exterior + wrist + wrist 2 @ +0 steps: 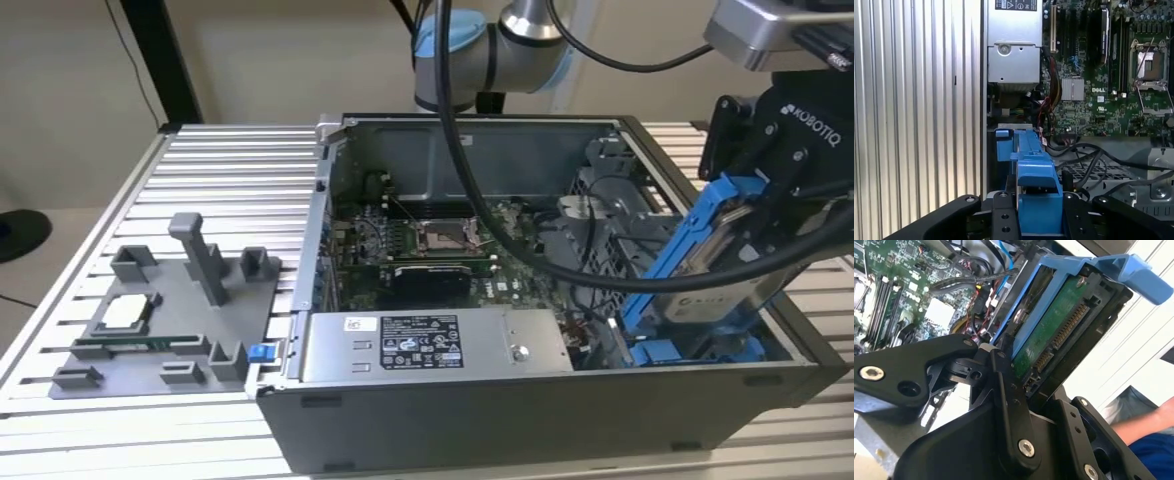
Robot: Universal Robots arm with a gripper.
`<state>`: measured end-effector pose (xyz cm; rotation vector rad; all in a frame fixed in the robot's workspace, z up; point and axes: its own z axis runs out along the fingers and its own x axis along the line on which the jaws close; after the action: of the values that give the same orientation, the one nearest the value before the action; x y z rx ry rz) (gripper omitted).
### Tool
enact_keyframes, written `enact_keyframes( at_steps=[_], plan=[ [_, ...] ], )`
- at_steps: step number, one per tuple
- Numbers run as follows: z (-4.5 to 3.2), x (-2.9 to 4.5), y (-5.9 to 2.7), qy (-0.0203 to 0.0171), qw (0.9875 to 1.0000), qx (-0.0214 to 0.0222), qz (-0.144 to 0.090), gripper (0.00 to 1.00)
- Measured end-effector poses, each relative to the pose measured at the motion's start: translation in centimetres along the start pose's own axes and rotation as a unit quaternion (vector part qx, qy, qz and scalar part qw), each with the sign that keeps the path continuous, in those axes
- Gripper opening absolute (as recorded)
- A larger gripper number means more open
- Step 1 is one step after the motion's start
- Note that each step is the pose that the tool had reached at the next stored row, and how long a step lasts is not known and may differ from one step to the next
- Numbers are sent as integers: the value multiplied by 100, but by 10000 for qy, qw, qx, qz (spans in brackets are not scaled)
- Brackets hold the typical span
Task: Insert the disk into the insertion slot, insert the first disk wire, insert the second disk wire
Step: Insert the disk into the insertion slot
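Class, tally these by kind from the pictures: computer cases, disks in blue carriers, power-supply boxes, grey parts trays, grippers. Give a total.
computer case: 1
disk: 1
power-supply box: 1
grey parts tray: 1
gripper: 1
Total: 5

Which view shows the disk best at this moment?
The exterior view: most of the disk shows, tilted in the tool, lower end inside the case. The second wrist view shows its green circuit-board side; the first wrist view, its blue carrier end-on.

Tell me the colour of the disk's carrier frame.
Bright blue carrier frame, best in the first wrist view.
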<state>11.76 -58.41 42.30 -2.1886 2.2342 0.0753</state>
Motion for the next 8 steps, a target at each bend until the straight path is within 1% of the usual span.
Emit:
enact_keyframes(
  at_steps=[8],
  plan=[
    [118, -3, -15, -2, 10000, 0, 0, 0]
  ],
)
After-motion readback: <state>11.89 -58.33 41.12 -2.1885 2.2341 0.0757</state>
